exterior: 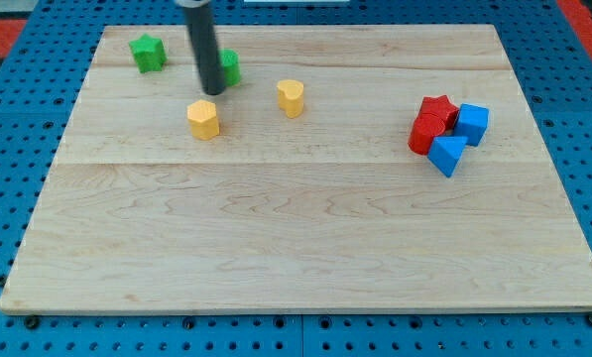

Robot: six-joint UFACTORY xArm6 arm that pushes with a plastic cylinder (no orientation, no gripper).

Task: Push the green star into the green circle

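Note:
The green star (148,53) lies near the board's top left corner. The green circle (230,67) sits to its right, partly hidden behind my rod. My tip (212,92) rests just at the circle's lower left edge, to the right of and below the star, and just above the yellow hexagon (204,119).
A yellow heart-shaped block (291,97) lies right of the tip. At the view's right a cluster holds a red star (437,109), a red block (425,133), a blue cube (472,123) and a blue triangular block (447,154). The wooden board (296,238) sits on a blue pegboard.

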